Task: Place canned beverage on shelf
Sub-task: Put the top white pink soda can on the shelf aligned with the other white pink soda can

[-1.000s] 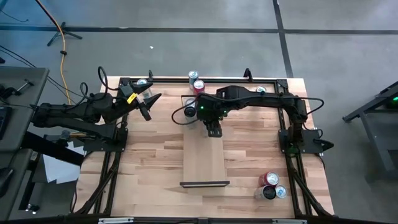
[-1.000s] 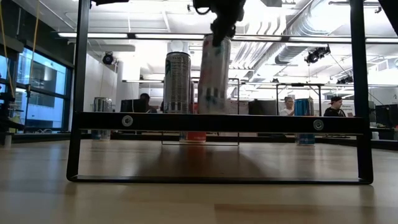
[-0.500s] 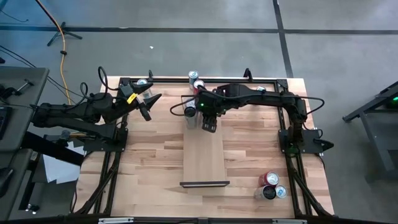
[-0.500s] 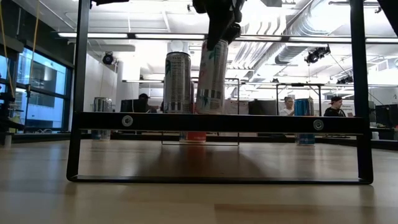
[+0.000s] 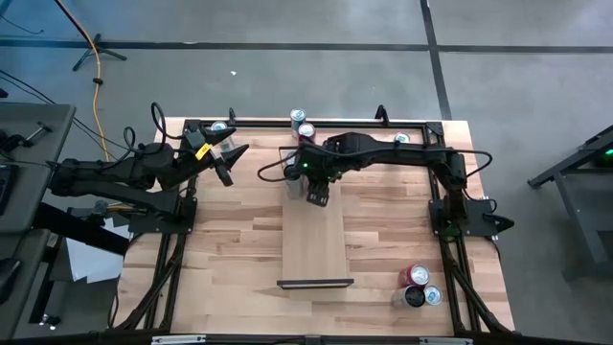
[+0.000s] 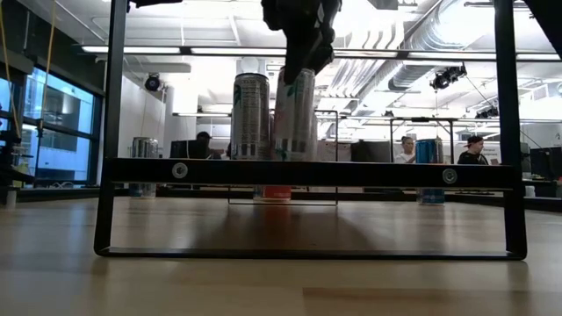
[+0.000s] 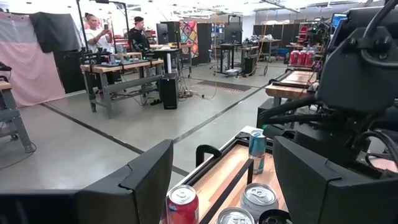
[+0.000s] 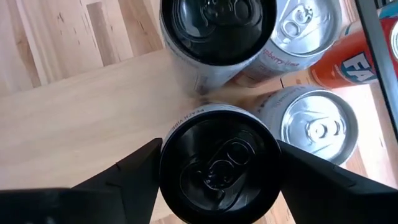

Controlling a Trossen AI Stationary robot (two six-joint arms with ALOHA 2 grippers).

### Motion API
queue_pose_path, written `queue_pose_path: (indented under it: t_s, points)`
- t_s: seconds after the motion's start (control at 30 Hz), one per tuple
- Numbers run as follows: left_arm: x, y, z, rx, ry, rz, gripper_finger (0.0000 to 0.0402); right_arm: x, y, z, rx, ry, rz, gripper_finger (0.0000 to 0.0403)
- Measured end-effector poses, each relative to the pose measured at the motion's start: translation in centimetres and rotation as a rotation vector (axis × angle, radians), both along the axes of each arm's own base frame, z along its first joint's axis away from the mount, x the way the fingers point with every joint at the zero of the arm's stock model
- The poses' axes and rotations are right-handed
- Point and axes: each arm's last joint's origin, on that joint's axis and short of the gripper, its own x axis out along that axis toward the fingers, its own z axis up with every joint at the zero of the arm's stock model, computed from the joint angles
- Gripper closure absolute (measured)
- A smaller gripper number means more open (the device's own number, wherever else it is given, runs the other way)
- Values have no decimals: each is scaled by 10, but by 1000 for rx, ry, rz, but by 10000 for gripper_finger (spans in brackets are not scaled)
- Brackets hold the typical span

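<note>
While the right hand (image 5: 317, 195) gripped a tall can (image 8: 217, 163) reading "PEACH VIBE" from above, the can stood at the shelf's (image 5: 314, 245) far end beside another can (image 6: 251, 115). The left hand (image 5: 226, 165) hung spread open over the desk's (image 5: 230, 240) far left corner.

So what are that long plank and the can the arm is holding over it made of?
The plank looks like pale, smooth wood: faint grain runs along it, with a matte finish. The rail at its near end appears to be black-painted metal, with round fasteners showing. The can held in the right gripper seems to be aluminium: a glossy black lid with a pull tab and a printed side.
</note>
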Motion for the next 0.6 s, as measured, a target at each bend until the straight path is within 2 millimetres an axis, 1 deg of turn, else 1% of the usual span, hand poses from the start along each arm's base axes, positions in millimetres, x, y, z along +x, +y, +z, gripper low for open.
queue_pose_path:
  t_s: [0.1, 0.37, 0.47, 0.6]
  points:
    - [0, 0, 0, -1, -1, 0, 167, 2, 0, -1, -3, -10, -1, 122]
    - [0, 0, 0, 0, -1, 0, 167, 2, 0, 0, 14, -13, 22, 117]
    - [0, 0, 0, 0, 0, 0, 167, 0, 0, 8, 6, -9, 49, 116]
    - [0, 0, 0, 1, 0, 0, 167, -1, 0, 23, -13, -51, 84, 116]
